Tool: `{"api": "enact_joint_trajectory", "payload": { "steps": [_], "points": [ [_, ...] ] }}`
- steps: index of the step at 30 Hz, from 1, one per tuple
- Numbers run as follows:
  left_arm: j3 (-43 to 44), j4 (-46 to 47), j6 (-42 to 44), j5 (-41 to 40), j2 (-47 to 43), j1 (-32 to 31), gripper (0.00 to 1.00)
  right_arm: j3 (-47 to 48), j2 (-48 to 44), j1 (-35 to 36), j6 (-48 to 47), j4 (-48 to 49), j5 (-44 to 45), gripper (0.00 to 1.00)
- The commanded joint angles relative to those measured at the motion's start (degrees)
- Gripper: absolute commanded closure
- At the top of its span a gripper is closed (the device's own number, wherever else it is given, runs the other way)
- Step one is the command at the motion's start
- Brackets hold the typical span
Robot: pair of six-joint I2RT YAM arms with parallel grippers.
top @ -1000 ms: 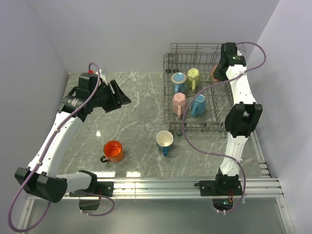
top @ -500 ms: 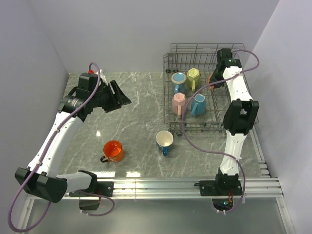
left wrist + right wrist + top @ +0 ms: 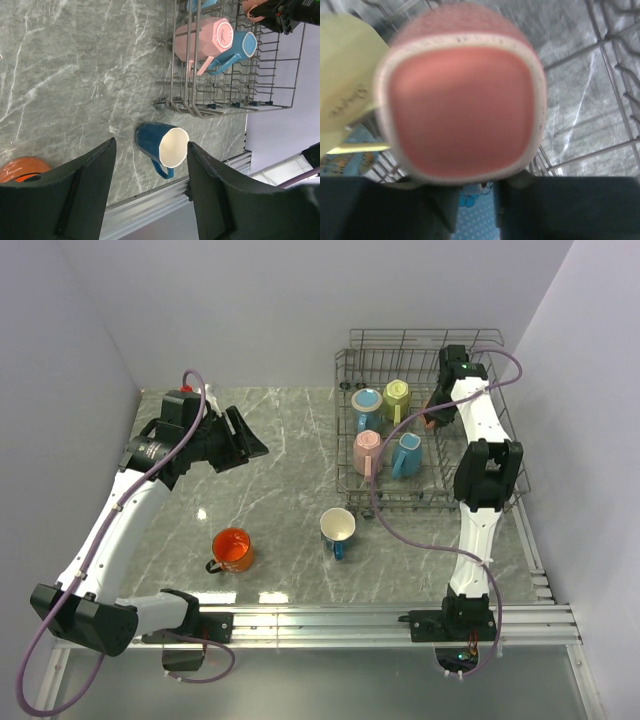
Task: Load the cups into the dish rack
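Your right end effector [image 3: 437,405] is opening to release the salmon cup [image 3: 462,107], over the rack's [image 3: 400,355] far-right bay beside the yellow-green cup [image 3: 397,395], tines straight below; the left end effector [image 3: 151,145] gapes empty, well apart.

Left gripper [image 3: 250,440] spread wide, raised; right gripper [image 3: 437,402] opening to release salmon cup [image 3: 462,110].

The left arm [image 3: 118,515] and right arm [image 3: 478,540] are both wearing smooth white link shells between blocky black joint housings, each trailing a looping purple cable [image 3: 398,536], with a small green light [image 3: 458,657] glowing at the right arm's near base and broad black wedge-shaped fingers [image 3: 85,195] tipping the left arm.
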Motion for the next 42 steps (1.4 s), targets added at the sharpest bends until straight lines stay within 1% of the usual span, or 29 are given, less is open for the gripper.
{"api": "enact_joint_trajectory", "payload": {
  "steps": [1, 2, 3, 4, 5, 6, 12, 18, 22, 26, 27, 29, 30, 32, 33, 34, 36, 39, 42],
  "points": [
    [-0.47, 0.03, 1.22, 0.29, -1.75, 0.23, 0.36, -1.75, -1.55, -0.13, -0.35, -1.4, 0.95, 0.6],
    [-0.56, 0.03, 1.22, 0.2, -2.01, 0.23, 0.36, -1.84, -1.91, -0.21, -0.35, -1.49, 1.12, 0.53],
    [-0.82, 0.03, 1.22, 0.29, -2.1, 0.23, 0.36, -2.27, -2.26, -0.21, -0.26, -1.49, 1.3, 0.49],
    [-0.91, -0.06, 1.31, 0.29, -2.19, 0.23, 0.36, -2.54, -2.61, -0.21, -0.17, -1.4, 1.39, 0.41],
    [-1.09, -0.06, 1.4, 0.38, -2.62, 0.23, 0.36, -2.98, -3.57, -0.21, -0.26, -1.23, 1.47, 0.35],
    [-1.35, -0.06, 1.4, 0.38, -2.72, 0.23, 0.36, -3.85, -4.02, -0.13, -0.17, -1.23, 1.56, 0.34],
    [-2.58, -0.32, 1.84, 0.64, -4.47, 0.23, 0.36, -7.11, -9.63, -0.13, -0.17, -1.22, 2.44, 0.31],
    [-3.81, -0.68, 2.54, 1.17, -5.09, 0.23, 0.36, -4.83, -14.3, -0.13, -0.26, -3.95, 4.02, 0.3],
    [-5.57, -1.29, 4.03, 1.78, -4.56, 0.23, 0.34, -5.26, -20.08, -0.13, -0.17, -5.09, 4.73, 0.3],
    [-9.33, -0.33, 5.0, 5.99, -3.6, -0.04, 0.31, -8.77, -26.59, -0.13, -0.08, -5.1, 4.03, 0.3],
    [-9.96, 0.02, 5.09, 6.0, -3.51, -0.38, 0.3, -9.65, -28.09, -0.13, 0.0, -5.01, 3.85, 0.3],
    [-10.49, 0.46, 5.52, 5.92, -2.28, -1.88, 0.27, -12.37, -32.57, -0.13, 0.09, -4.48, 3.67, 0.3],
    [-10.49, 0.47, 5.96, 5.65, -1.58, -2.75, 0.23, -13.43, -33.98, -0.04, 0.09, -4.31, 3.32, 0.3],
    [-9.79, 0.73, 6.23, 4.52, 0.97, -6.18, 0.19, -16.41, -38.2, 0.05, 0.27, -3.51, 2.53, 0.3],
    [-9.44, 0.73, 6.23, 3.64, 1.93, -7.49, 0.03, -17.47, -39.43, 0.05, 0.35, -3.34, 1.92, 0.3],
    [-9.18, 0.99, 6.23, 2.59, 3.86, -10.12, 0.01, -18.35, -41.7, 0.05, 0.44, -3.16, 1.65, 0.3],
    [-8.56, 1.87, 5.62, 1.96, 5.63, -13.11, 0.01, -21.51, -44.09, 0.23, 0.36, -2.64, 0.78, 0.3],
    [-9.35, 4.15, 4.74, 1.96, 7.83, -15.06, 0.01, -26.0, -48.04, 0.23, 0.27, -2.02, 0.42, 0.3],
    [-10.75, 5.38, 4.47, 1.87, 9.41, -17.69, 0.03, -30.48, -52.6, 0.23, 0.18, -1.93, 0.86, 0.3]
  ]
}}
